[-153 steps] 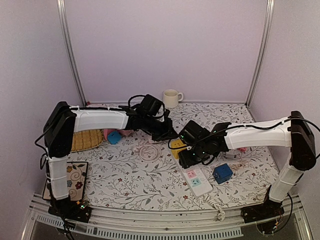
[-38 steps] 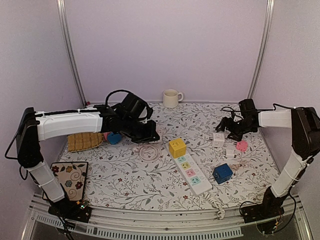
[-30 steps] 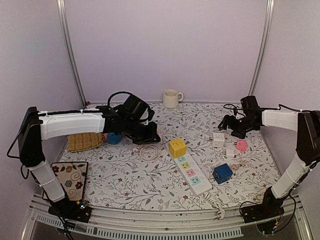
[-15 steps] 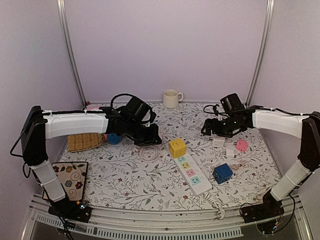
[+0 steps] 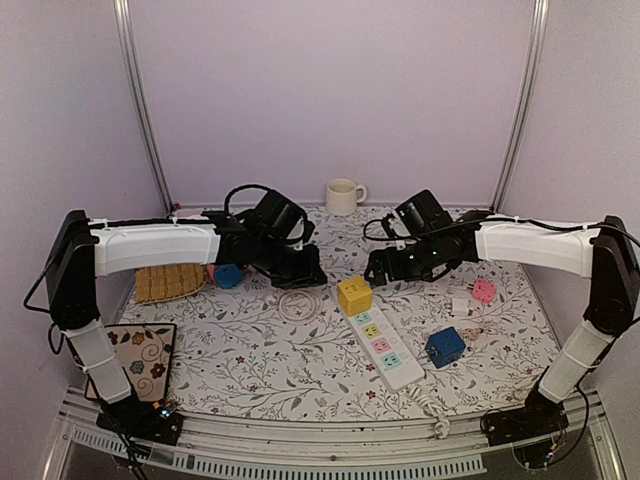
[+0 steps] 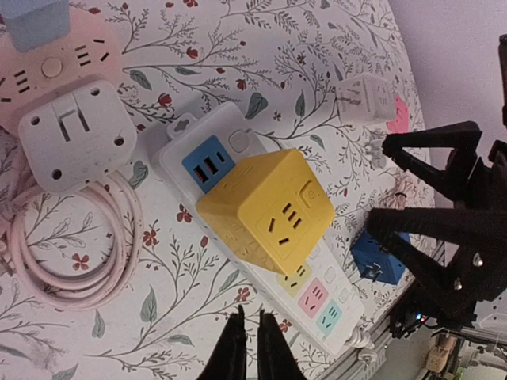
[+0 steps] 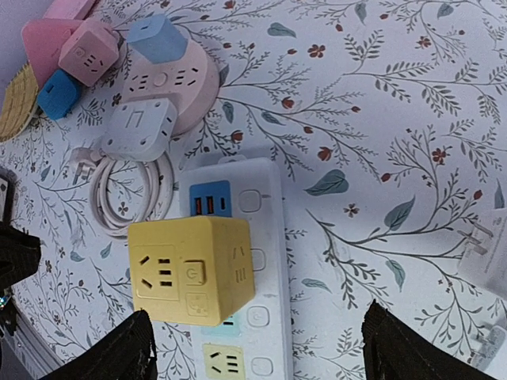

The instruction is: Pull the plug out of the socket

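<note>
A yellow cube plug (image 5: 354,296) sits plugged into the far end of a white power strip (image 5: 392,359). It also shows in the left wrist view (image 6: 265,210) and the right wrist view (image 7: 190,269), both on the strip (image 6: 176,150) (image 7: 268,210). My right gripper (image 5: 385,268) hovers just behind and right of the cube, with its jaws wide open (image 7: 257,352) either side of cube and strip. My left gripper (image 5: 306,272) is shut and empty, left of the cube, with its fingertips (image 6: 252,348) above the cloth beside the strip.
A coiled pink-white cable (image 5: 297,303) with a white adapter lies left of the cube. A blue cube (image 5: 444,346), a pink plug (image 5: 484,291) and a white adapter (image 5: 460,305) lie to the right. A mug (image 5: 343,196) stands at the back. A woven mat (image 5: 170,282) lies at the left.
My right arm has swung from the far right side leftward to just behind the yellow cube, jaws open. My left gripper has edged slightly right. The cube and strip have not moved.
</note>
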`<state>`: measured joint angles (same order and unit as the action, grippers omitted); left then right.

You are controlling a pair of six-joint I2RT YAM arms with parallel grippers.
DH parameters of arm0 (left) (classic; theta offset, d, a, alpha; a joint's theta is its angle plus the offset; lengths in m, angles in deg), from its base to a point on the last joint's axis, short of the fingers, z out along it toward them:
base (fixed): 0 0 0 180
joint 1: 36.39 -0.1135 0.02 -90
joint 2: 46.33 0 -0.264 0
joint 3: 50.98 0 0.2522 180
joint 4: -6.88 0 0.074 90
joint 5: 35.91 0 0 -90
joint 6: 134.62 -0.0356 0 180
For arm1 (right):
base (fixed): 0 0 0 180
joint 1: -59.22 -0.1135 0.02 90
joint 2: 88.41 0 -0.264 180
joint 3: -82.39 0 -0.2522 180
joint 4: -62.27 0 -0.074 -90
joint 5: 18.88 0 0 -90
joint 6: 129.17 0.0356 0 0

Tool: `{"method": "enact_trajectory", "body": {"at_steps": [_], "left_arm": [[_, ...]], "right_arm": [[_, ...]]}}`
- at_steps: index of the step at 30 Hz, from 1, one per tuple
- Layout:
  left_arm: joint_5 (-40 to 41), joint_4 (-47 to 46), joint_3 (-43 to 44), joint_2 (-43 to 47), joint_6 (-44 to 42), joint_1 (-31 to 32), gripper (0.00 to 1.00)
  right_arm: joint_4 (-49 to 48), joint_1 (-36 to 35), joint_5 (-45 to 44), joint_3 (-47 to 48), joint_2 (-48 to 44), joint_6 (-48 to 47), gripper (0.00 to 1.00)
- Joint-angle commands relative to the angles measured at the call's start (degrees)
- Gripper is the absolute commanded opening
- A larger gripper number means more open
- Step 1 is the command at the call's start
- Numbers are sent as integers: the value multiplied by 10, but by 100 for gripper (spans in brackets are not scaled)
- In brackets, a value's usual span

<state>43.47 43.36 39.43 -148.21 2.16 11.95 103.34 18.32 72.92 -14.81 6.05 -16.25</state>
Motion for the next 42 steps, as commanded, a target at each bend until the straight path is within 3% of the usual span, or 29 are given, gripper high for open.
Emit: {"method": "enact_trajectory", "body": {"at_steps": [1, 13, 23, 33, 36, 42], "left_arm": [[15, 15, 2, -1, 8, -6, 7], [28, 9, -37, 33, 25, -17, 8], [27, 4, -61, 52, 36, -21, 8], [15, -14, -80, 56, 50, -24, 9], [13, -17, -82, 56, 52, -24, 11], [3, -31, -92, 55, 61, -24, 15]], "right_arm": [[25, -39, -38, 53, 37, -7, 92], [94, -91, -99, 172, 158, -16, 91], [109, -97, -90, 206, 204, -26, 74], [116, -100, -86, 210, 216, -27, 70], [116, -100, -83, 211, 211, -26, 62], [106, -103, -81, 222, 182, -32, 36]]}}
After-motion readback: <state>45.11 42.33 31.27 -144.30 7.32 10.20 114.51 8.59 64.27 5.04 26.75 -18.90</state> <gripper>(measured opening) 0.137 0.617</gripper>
